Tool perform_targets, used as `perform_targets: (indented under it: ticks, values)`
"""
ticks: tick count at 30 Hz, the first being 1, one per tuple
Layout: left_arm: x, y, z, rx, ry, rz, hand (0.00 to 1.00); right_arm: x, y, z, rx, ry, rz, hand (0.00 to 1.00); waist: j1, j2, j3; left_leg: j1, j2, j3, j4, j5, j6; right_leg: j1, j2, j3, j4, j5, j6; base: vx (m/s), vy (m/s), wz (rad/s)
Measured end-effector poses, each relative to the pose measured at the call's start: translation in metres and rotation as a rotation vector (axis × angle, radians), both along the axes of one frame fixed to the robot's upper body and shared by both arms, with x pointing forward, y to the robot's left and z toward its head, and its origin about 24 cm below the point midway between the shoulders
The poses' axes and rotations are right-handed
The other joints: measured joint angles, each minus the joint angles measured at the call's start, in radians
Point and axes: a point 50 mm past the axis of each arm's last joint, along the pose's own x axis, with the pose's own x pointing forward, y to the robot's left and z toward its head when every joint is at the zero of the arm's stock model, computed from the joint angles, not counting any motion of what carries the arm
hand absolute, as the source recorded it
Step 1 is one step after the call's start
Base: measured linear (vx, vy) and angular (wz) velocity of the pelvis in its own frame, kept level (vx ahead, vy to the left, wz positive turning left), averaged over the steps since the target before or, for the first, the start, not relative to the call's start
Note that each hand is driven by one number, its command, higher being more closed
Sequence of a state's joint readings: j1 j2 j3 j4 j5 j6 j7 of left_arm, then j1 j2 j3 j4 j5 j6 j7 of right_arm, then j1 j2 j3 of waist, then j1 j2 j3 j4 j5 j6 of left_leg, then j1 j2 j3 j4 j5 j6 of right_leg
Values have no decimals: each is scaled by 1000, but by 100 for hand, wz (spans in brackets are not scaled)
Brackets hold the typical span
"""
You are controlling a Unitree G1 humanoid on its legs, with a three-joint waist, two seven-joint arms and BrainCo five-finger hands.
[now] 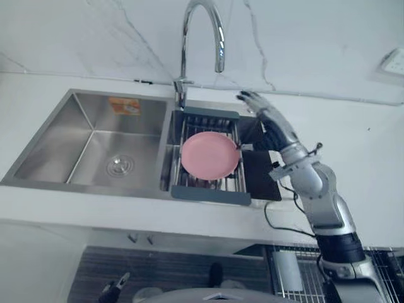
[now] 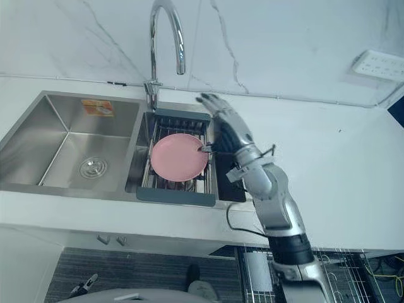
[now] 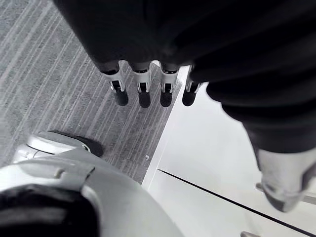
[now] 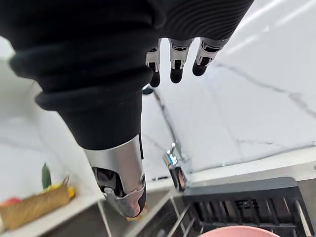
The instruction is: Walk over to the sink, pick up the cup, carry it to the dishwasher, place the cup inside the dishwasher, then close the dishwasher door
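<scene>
Right hand over the sink. I am holding my right hand [image 1: 271,123] raised above the right-hand end of the double-bowl stainless steel sink [image 1: 50,142], with its fingers [image 4: 177,69] stretched out straight and its thumb [image 4: 123,190] standing well apart from them, so it is wide open and gripping nothing. Below it, a dark grey slatted drain rack [image 1: 211,194] is sitting in the right bowl, and a round pink plate [image 1: 209,154] is lying on that rack; the dark, open part of the bowl is showing just beside the rack, partly under my wrist. A tall chrome gooseneck faucet [image 1: 184,50] is rising behind the divide between the two bowls, and an orange sticker [image 1: 124,105] is showing on the back wall of the left bowl, above the round drain [image 1: 120,166]. The white counter [image 1: 379,164] is running around the sink, a white veined marble wall [image 1: 303,38] is standing behind it, and a white power outlet [image 2: 379,65] is set into that wall at the far right. I am letting my left hand [image 3: 143,91] hang down with straight, relaxed fingers above the grey striped floor [image 3: 49,74], beside a white cabinet front [image 3: 207,163]; it too is holding nothing. Below the counter's front edge, a pale cylindrical thing [image 1: 288,270] is lying in a silver wire rack [image 2: 341,265]; I cannot tell whether this is the cup, and I cannot tell where the cup is.
</scene>
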State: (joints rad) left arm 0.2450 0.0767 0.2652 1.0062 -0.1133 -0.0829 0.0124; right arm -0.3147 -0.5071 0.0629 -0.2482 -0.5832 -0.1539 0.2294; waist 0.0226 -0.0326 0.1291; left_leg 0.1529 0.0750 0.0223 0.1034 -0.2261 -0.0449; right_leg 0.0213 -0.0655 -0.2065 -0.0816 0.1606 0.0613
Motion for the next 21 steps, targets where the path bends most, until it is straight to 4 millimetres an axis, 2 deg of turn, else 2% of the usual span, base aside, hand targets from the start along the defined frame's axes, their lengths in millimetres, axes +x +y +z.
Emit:
perform_targets:
  ticks: [5,9,14,21]
  values:
    - [-1,2,0,-1,7,8,0,8,15,1,-161,34,64,0,11,-13,-9,-13,0,-23,0,7,-1,-2,-2,-20,0,-1,-1,-21,-5,13]
    - [2,2,0,-4,8,5,0,17,25,-9,-310,115,112,0,23,-15,-10,-15,0,-25,0,11,-2,-1,-3,-22,0,0,-2,-17,-2,1]
    - [6,4,1,-1,-2,-5,0,25,18,-31,-399,245,90,0,30,-22,-15,-19,0,-34,-3,17,-9,-4,-3,-31,0,0,-3,-17,-1,3]
    - [8,10,3,7,-7,-22,0,24,14,-37,-461,288,78,0,28,-37,-25,-27,0,-43,-4,23,-12,-9,-6,-40,-1,2,-4,-12,4,4]
